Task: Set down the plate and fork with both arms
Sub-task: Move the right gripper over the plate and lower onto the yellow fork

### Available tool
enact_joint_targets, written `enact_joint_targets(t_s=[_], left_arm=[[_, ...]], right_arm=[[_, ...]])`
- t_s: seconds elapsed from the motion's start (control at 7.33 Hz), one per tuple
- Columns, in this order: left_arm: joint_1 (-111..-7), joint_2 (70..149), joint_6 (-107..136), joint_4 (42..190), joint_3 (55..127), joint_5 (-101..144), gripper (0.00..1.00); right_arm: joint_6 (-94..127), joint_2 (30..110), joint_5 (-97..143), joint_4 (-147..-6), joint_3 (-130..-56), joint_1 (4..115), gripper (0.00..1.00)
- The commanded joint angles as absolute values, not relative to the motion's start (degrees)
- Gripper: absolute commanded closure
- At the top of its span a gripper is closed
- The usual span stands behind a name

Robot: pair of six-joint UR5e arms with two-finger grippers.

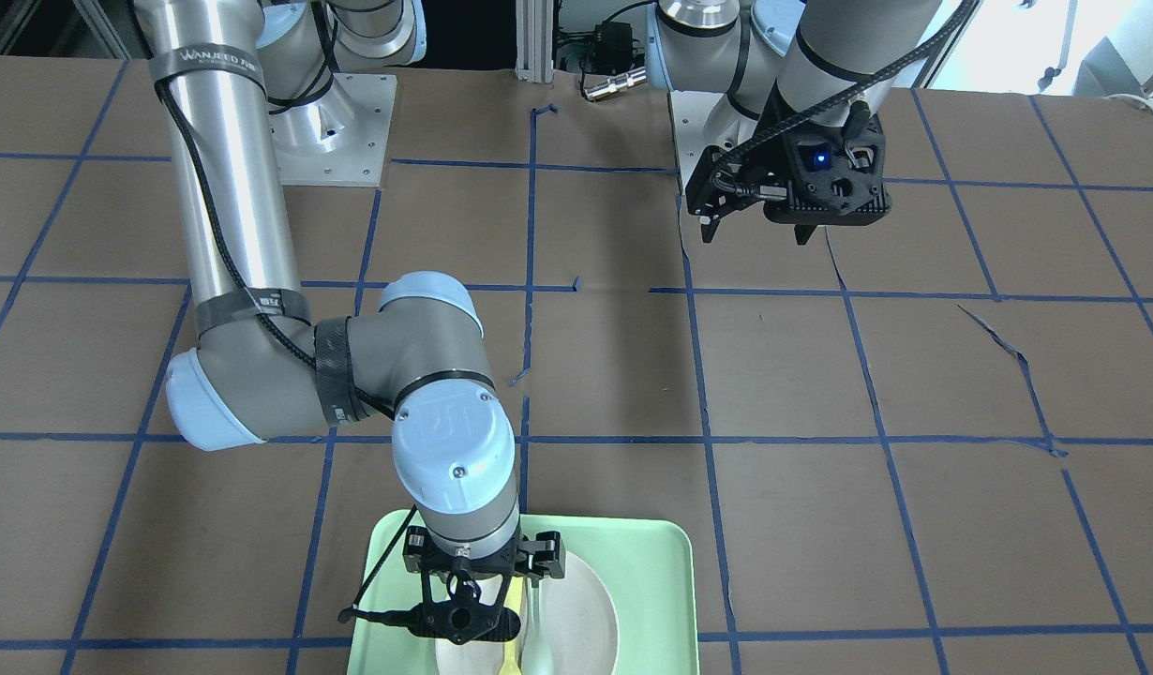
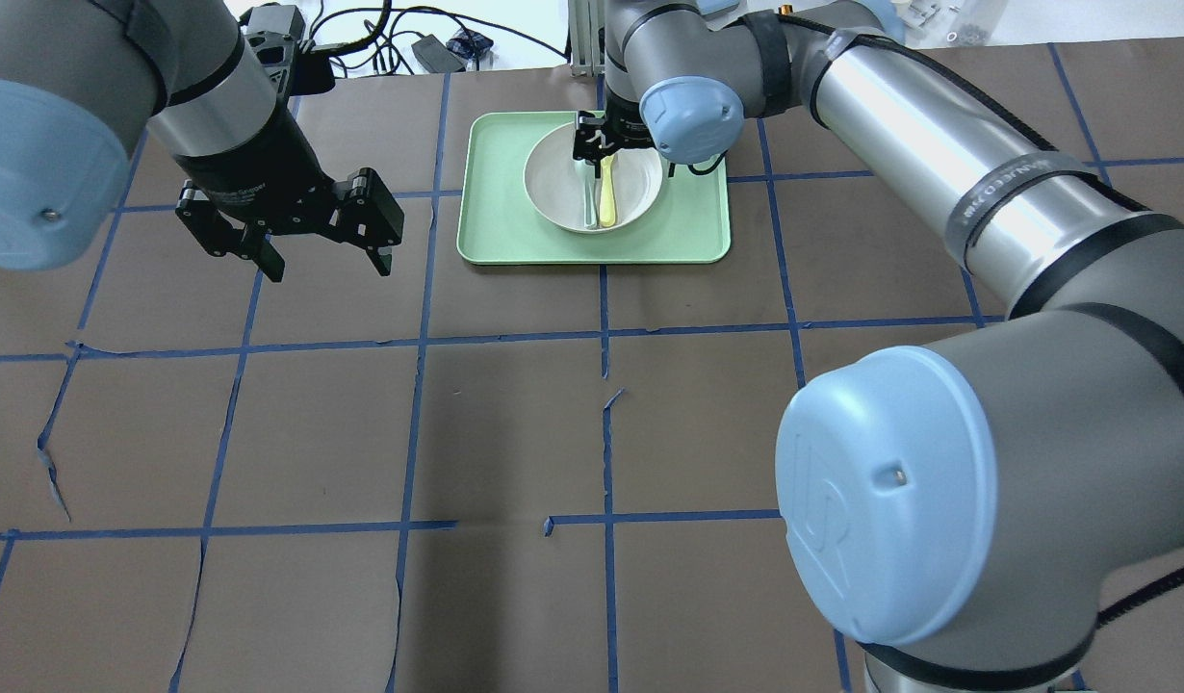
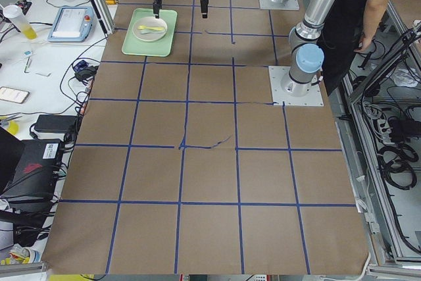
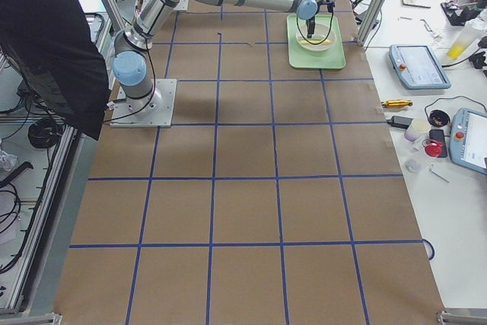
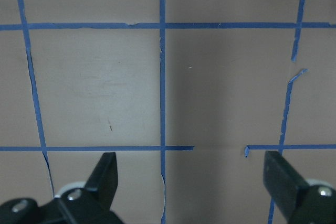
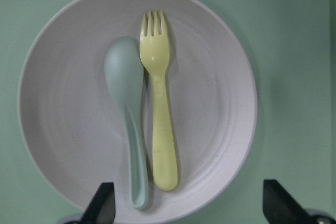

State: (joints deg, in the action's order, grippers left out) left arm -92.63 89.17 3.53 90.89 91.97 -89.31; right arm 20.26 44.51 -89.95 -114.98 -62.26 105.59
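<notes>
The right claw [image 6: 191, 211] hung with jaws wide apart above the plate [image 6: 215, 103] on the tray [image 2: 496, 226]. The fork [image 6: 160, 103] lay in the plate, beside a spoon [image 6: 127, 124]. The left claw [image 2: 328, 268] was open above the table [image 2: 505, 433].

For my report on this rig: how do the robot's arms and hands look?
The left arm and the right arm are silver-grey tubes with light blue joint caps. A black cable runs along each; on the right arm dark straps with white lettering hold it. The left hand and the right hand are black and two-fingered. A blue light shows on the left hand.
</notes>
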Motion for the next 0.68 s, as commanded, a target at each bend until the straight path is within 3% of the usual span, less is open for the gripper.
enact_joint_targets(t_s=[0.0,0.14,0.41,0.55], left_arm=[[-92.6,89.1,3.5,90.9,92.0,-89.4,0.0],[-92.5,89.2,3.4,90.9,91.9,-89.3,0.0],[-92.5,89.2,3.4,90.9,92.0,-89.4,0.0],[-92.6,89.2,3.4,90.9,92.0,-89.4,0.0]], right_arm=[[22.3,41.4,-89.9,-115.8,-60.2,106.1,0.03],[22.3,40.7,-90.0,-115.9,-60.3,106.1,0.06],[22.3,40.2,-90.0,-116.1,-60.3,106.1,0.37],[22.3,39.6,-89.9,-116.5,-60.3,106.1,0.44]])
